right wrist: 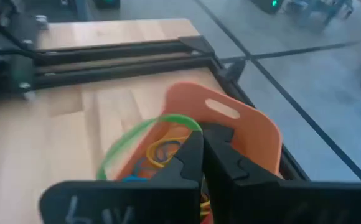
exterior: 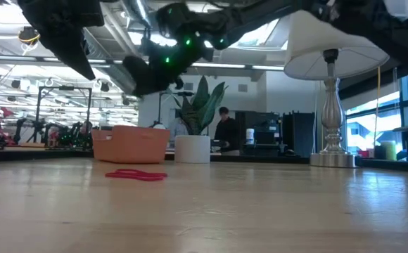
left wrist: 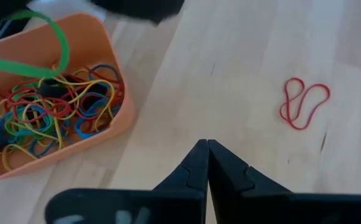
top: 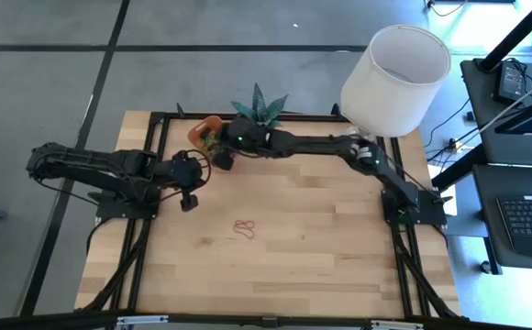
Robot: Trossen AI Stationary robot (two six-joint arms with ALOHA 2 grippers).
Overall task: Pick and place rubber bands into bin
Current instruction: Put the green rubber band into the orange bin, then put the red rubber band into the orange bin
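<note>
The orange bin (top: 204, 134) stands at the table's far edge beside the plant and holds many coloured rubber bands (left wrist: 56, 106). My right gripper (right wrist: 202, 140) is above the bin, shut on a green rubber band (right wrist: 127, 143). The green band also shows over the bin in the left wrist view (left wrist: 40, 59). A red rubber band (top: 245, 228) lies flat on the table near its middle, and it also shows in the left wrist view (left wrist: 304, 102). My left gripper (left wrist: 206, 146) is shut and empty, above the table between the bin and the red band. My right gripper pinches the green rubber band at one spot of its loop (right wrist: 190, 124) between its two fingertips. The fingers come from above, slanting down toward the bin. The rest of the loop (right wrist: 109, 155) stands out open beside the fingers, over the bin's inside.
A small plant in a white pot (exterior: 192, 149) stands just right of the bin. A lamp with a white shade (top: 396, 78) is at the far right corner. Black frame rails (top: 413, 266) run along the table's sides. Bare wood lies around the red band.
</note>
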